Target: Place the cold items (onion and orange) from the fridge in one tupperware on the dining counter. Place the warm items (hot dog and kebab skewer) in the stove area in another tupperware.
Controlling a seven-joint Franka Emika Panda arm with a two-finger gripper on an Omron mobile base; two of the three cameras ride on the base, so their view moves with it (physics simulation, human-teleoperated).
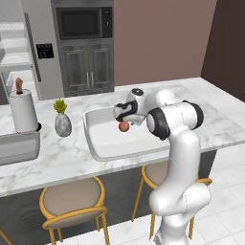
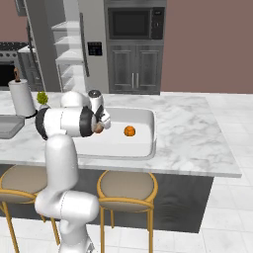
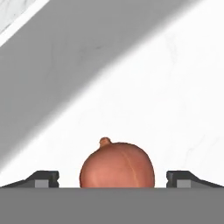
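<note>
1. Nearest the hand camera is the onion [image 3: 117, 164], sitting between the two dark fingertips [image 3: 43, 178] with clear space on either side of it. The jaws stand wide and neither pad touches it, so I judge it released rather than held.
2. The onion's little stem nub points away from the hand, and the body is nearly round, so it has no long axis to align to.
3. From the left base view the onion [image 1: 124, 126] hangs or lies just under the gripper [image 1: 125, 117], inside the large white tupperware [image 1: 95, 143] that sits near the middle of the desk [image 1: 215, 119]. Whether it already rests on the container's floor I cannot tell.
4. The orange [image 2: 129, 130] already lies in the same tupperware, toward its right wall and apart from the gripper, so the cold pair looks gathered.
5. The arm reaches forward over the near edge of the desk, elbow bent high, hand pitched down into the container's left half.
6. The coming move likely calls for a straight lift out, keeping the open fingertips clear of the onion and the near wall.
</note>
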